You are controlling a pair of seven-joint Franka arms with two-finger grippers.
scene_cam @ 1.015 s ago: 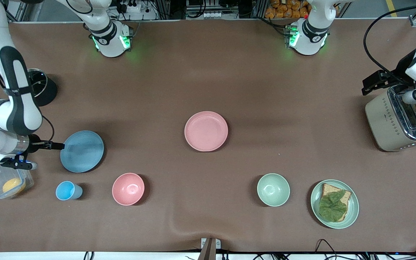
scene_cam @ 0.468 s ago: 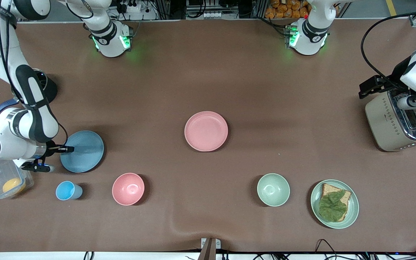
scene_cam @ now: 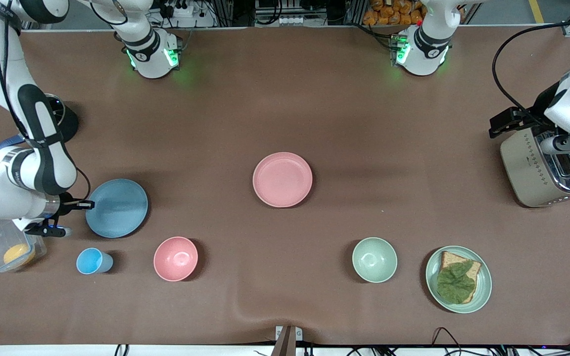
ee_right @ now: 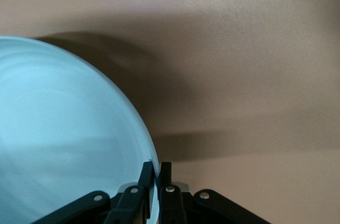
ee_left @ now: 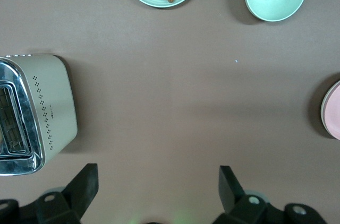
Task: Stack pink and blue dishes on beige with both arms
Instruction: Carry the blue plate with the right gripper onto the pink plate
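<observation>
At the right arm's end of the bench (scene_cam: 285,99), the right claw (scene_cam: 87,203) is clamped on the rim of the blue plate (scene_cam: 117,208). The pink plate (scene_cam: 282,179) lies at mid-bench, well apart. Above the toaster (scene_cam: 542,168), the left claw (ee_left: 156,181) is held with its fingers apart.

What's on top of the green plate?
On the green plate lies a slice of bread with a green leaf on it. The leaf covers much of the bread, so anything under it can't be seen.
</observation>
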